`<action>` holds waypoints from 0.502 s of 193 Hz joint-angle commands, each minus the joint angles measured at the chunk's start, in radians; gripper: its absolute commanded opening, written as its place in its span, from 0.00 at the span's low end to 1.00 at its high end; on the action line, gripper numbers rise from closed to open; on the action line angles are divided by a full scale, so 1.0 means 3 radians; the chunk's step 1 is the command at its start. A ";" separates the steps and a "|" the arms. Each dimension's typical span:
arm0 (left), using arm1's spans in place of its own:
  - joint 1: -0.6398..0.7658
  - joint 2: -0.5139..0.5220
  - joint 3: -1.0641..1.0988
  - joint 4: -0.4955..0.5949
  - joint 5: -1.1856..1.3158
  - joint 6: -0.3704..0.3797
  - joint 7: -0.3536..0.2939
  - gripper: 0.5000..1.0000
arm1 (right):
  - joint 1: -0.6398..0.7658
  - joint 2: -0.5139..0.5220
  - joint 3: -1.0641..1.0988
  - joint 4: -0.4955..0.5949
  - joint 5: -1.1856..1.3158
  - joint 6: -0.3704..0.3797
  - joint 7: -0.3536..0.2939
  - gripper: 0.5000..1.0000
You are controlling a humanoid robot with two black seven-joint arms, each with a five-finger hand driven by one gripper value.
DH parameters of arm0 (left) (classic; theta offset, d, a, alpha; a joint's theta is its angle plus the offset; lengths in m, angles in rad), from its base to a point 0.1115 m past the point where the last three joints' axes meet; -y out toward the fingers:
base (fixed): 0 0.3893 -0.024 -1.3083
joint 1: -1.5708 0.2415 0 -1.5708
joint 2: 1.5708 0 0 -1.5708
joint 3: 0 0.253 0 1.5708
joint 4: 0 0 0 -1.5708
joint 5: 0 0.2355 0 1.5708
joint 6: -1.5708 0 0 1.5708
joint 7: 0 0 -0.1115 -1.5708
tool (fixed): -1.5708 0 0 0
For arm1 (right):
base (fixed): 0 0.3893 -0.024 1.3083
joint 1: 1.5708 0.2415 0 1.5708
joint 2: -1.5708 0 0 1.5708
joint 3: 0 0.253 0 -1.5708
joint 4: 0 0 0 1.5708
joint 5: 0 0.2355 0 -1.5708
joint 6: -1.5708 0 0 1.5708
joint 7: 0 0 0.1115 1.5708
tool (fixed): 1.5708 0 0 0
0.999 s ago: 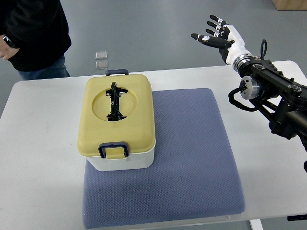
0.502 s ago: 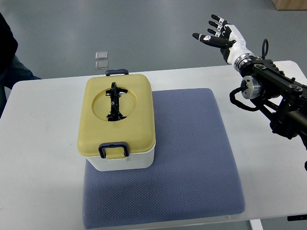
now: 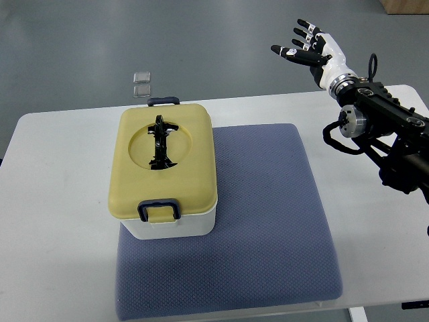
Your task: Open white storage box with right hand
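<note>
A: How many boxes are there?

B: One. The box (image 3: 163,181) has a white body and a yellow lid (image 3: 163,157), and it sits on the left part of a blue mat (image 3: 268,221). Its left side hangs a little past the mat's edge, over the table (image 3: 53,201).

A: Is the lid on?

B: Yes, it lies flat and closed. It has two dark blue latches: one (image 3: 159,209) on the near side, one (image 3: 164,102) on the far side. There is also one black handle (image 3: 159,143), folded down in the round hollow on top.

A: How many hands do you see?

B: One, the right hand (image 3: 310,48). Its arm (image 3: 382,127) comes in from the right edge and reaches up over the table's far right corner. The hand is past the far edge, above the grey floor (image 3: 214,40).

A: What are its fingers doing?

B: They are spread apart and hold nothing. The fingers (image 3: 295,52) point left, roughly toward the box side, but the hand is well apart from the box and touches nothing.

A: Anything else?

B: One mat, one table, and two small clear squares (image 3: 141,84) on the floor behind the box, one just behind the other. I cannot tell what they are.
</note>
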 commanded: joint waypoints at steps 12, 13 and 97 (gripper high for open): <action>0.0000 0.0000 -0.0005 0.0001 -0.0001 0.0000 0.0000 1.00 | 0.0000 -0.0008 0.0000 -0.0005 0.0000 0.0001 0.0000 0.86; 0.0000 0.0000 0.0000 0.0001 0.0004 0.0000 0.0000 1.00 | 0.0000 -0.0008 0.0000 0.0000 0.0000 0.0001 0.0000 0.86; 0.0000 0.0000 0.0000 0.0001 -0.0001 0.0000 0.0000 1.00 | 0.0006 -0.0033 0.0000 0.0000 0.0000 0.0001 0.0005 0.86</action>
